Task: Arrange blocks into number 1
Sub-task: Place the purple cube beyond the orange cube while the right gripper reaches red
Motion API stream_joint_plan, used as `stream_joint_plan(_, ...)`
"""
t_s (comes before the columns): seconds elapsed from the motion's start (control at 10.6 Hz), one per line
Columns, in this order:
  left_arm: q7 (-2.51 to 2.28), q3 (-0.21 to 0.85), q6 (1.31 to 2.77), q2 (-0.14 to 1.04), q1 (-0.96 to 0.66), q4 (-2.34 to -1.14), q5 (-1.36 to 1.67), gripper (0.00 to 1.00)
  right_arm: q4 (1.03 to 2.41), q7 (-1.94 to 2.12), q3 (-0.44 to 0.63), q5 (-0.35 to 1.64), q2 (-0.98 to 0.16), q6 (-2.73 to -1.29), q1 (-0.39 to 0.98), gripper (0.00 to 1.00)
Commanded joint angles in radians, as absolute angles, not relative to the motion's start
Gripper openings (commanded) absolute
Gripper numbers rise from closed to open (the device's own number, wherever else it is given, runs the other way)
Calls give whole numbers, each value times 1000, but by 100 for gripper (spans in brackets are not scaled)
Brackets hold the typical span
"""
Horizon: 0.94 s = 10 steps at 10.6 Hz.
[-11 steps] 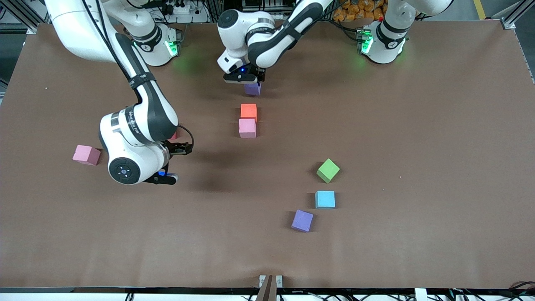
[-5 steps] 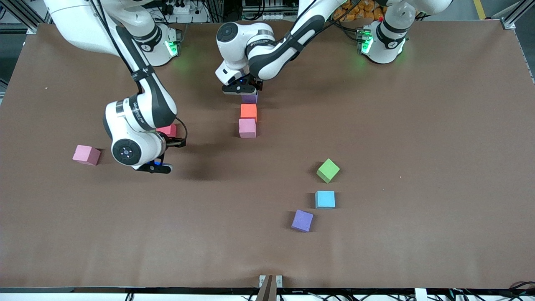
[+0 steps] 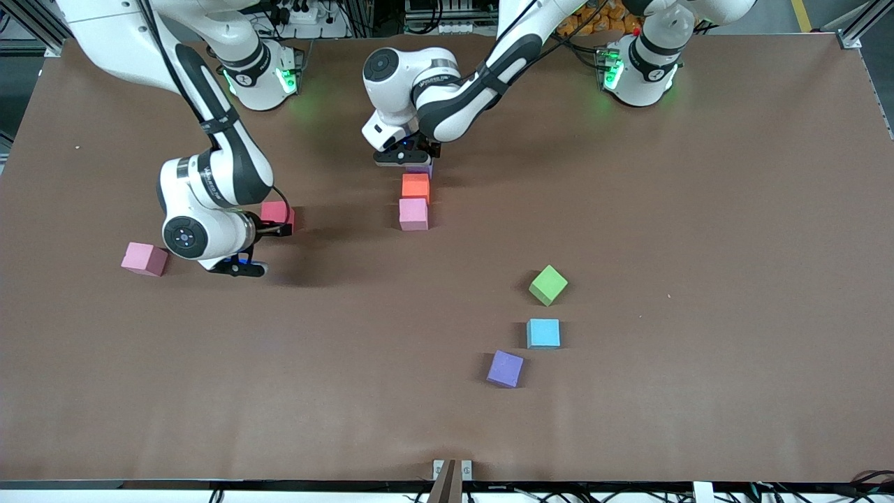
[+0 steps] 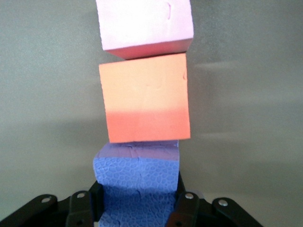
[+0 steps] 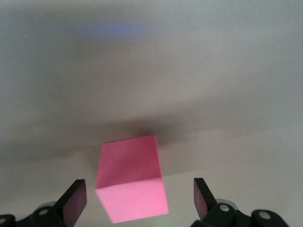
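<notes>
Left gripper [image 3: 412,159] fingers clamp purple block [image 4: 136,182]; right gripper [image 5: 139,201] fingers wide, straddling red block [image 5: 130,182].

Orange block [image 3: 415,187] touches the held purple block [image 4: 136,189], crowding left hand [image 3: 412,162].

The right gripper [image 5: 139,196] is hovering with its fingers [image 5: 75,199] spread wide on either side of a red block [image 5: 130,184] lying on the table [image 5: 227,94].

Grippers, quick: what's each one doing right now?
Left gripper: shut on the purple block, beside the orange block.
Right gripper: open, fingers either side of the red block, not gripping.
</notes>
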<state>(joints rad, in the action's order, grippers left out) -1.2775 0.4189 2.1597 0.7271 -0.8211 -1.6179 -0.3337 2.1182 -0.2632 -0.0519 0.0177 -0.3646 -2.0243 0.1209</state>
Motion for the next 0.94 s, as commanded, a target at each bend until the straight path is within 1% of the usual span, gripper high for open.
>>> stream_joint_plan(0.0,-1252,417,2138,749,-824,-1588,-322,0,2171,-255,-69,14,-322,-2051,110,100)
stream_joint_plan(0.28,-1252,410,2140,765,-827,-1565,-322,0,2207,-220,-69,14,-333,-2123,112,100)
stream_joint_plan(0.47,-1250,410,2140,775,-827,-1554,-322,0,2209,-175,-69,17,-340,-2128,104,100)
stream_joint_plan(0.57,-1252,410,2140,779,-827,-1546,-322,0,2210,-158,-69,18,-347,-2143,101,97)
stream_joint_plan(0.66,-1252,410,2140,784,-827,-1542,-322,0,2218,-150,-69,20,-356,-2157,101,84)
stream_joint_plan(0.75,-1252,410,2140,787,-827,-1540,-322,0,2220,-150,-71,21,-362,-2163,101,68)
stream_joint_plan(0.85,-1255,410,2140,787,-825,-1540,-321,42,2220,-150,-71,21,-364,-2163,101,49)
